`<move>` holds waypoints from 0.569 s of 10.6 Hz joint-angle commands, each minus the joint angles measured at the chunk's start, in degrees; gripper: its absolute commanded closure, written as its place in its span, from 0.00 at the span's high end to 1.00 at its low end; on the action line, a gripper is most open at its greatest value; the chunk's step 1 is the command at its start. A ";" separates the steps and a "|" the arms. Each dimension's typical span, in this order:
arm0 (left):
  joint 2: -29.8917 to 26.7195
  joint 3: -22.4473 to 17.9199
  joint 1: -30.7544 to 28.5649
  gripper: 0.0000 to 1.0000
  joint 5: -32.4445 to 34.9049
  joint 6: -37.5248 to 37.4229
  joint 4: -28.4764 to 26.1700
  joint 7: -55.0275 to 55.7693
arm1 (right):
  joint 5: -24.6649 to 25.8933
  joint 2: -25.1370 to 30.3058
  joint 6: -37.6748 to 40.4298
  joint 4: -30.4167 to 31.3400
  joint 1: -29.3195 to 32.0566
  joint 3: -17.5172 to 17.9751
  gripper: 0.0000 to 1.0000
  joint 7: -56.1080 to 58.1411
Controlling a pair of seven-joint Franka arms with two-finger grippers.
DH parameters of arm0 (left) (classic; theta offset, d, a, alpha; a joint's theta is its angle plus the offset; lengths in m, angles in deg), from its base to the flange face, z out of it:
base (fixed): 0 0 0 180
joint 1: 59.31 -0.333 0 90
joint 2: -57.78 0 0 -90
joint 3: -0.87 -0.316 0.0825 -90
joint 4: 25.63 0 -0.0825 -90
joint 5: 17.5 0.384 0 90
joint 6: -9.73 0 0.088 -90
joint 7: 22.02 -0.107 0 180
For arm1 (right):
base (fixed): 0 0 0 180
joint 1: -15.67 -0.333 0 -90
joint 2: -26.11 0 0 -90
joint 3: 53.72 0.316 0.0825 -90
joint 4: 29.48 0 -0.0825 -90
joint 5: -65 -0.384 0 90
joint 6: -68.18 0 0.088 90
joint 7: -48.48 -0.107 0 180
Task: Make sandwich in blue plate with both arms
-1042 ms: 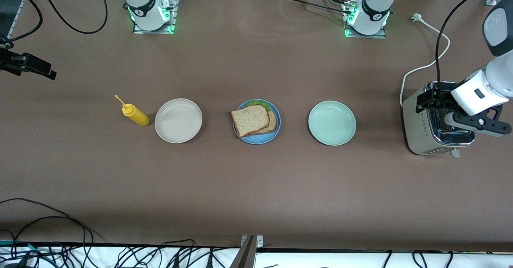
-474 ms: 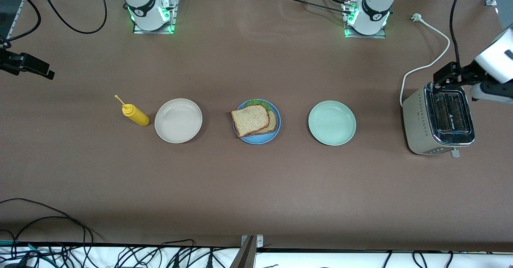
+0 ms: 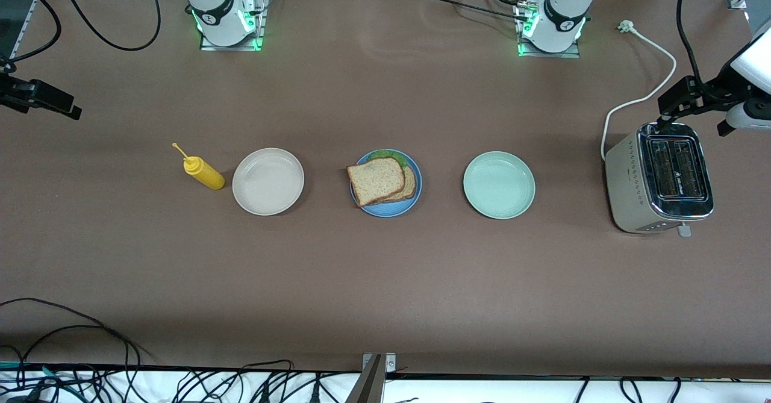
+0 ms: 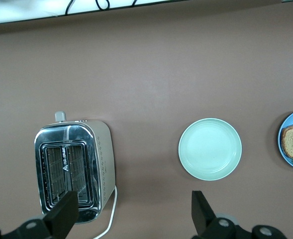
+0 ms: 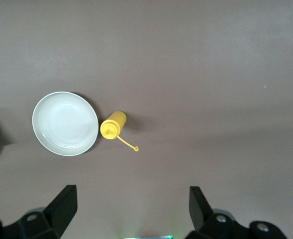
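We see the sandwich (image 3: 382,181) lying on the blue plate (image 3: 391,211), which sits at the middle of the table (image 3: 385,282) in a row with two other plates. Its top bread slice (image 3: 376,180) is square, brown and speckled with a darker crust, laid askew over a second slice (image 3: 410,184) whose edge pokes out toward the left arm's end, and a ruffled green lettuce leaf (image 3: 390,155) shows at the plate's rim farther from the front camera. The beige plate (image 3: 268,181) lies toward the right arm's end with a yellow squeeze bottle (image 3: 204,173) just beside it, and the mint-green plate (image 3: 499,185) lies toward the left arm's end, with a chrome toaster (image 3: 658,178) well apart from it at that end. In the front view we find the left gripper (image 3: 692,99) up over the table beside the toaster, near its white cord (image 3: 647,90), and the right gripper (image 3: 39,96) over the table's edge at the right arm's end. Only the wrist views show us the jaws plainly: the left gripper (image 4: 134,216) holds its fingers wide apart and empty above the toaster (image 4: 75,169), the mint-green plate (image 4: 210,149) and a sliver of the blue plate (image 4: 285,149); the right gripper (image 5: 131,209) likewise stands spread and empty above the beige plate (image 5: 65,123) and the bottle (image 5: 113,125). The left wrist view also shows a triangle mark and small lettering between the toaster's slots, which we cannot read.
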 commanded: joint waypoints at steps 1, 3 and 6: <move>-1.59 1.12 -0.74 1.00 0.58 -0.47 -1.55 2.22 | 0.21 -0.40 1.06 -1.44 0.42 -0.12 1.00 0.22; -3.24 1.21 -0.74 1.00 -0.47 -0.47 -3.65 3.72 | 0.30 -0.40 0.98 -1.44 0.42 -0.12 1.00 0.22; -5.72 1.21 -0.91 1.00 -0.47 -1.17 -5.33 4.08 | 0.04 -0.40 1.06 -1.44 0.34 -0.12 1.00 0.13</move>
